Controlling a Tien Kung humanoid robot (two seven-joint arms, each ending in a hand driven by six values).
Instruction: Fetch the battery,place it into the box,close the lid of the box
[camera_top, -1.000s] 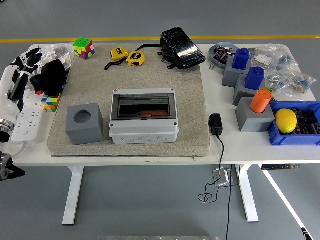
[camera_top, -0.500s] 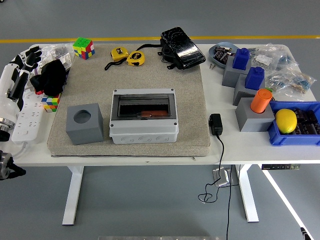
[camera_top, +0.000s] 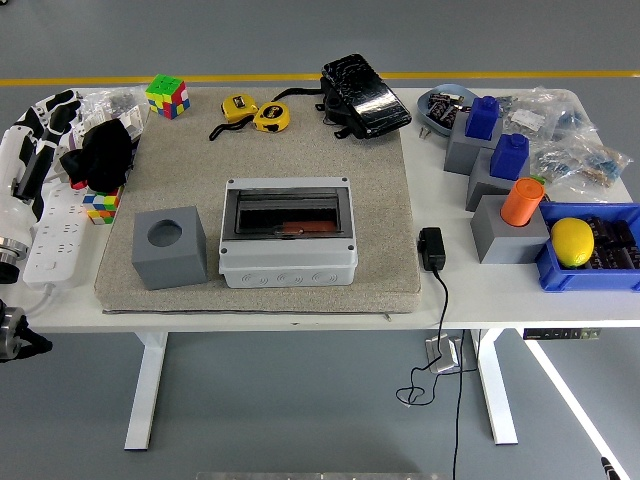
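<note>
The left hand (camera_top: 45, 125) lies at the far left edge of the white table (camera_top: 420, 300), over a white power strip (camera_top: 55, 225); its fingers reach forward toward a black cloth bundle (camera_top: 100, 155), but whether they are spread or curled cannot be told from this view. The right arm is out of view. The grey box (camera_top: 288, 235) sits in the middle of a beige mat (camera_top: 300, 150), with its dark see-through lid down over the top; an orange-brown object (camera_top: 293, 228) shows through the lid, too dim to identify. Just left of the box stands a grey cube (camera_top: 168, 247) with a round hole in its top. Batteries (camera_top: 610, 245) seem to fill the blue bin (camera_top: 560, 270) at the right edge, beside a yellow lemon (camera_top: 572, 241); more lie in a grey dish (camera_top: 440, 105) at the far right. An orange cylinder (camera_top: 522, 201) stands on a grey block (camera_top: 505, 235). 2 yellow tape measures (camera_top: 255, 112) and a black pouch (camera_top: 363, 95) lie along the far side of the mat. A black adapter (camera_top: 432, 248) rests just right of the mat.
</note>
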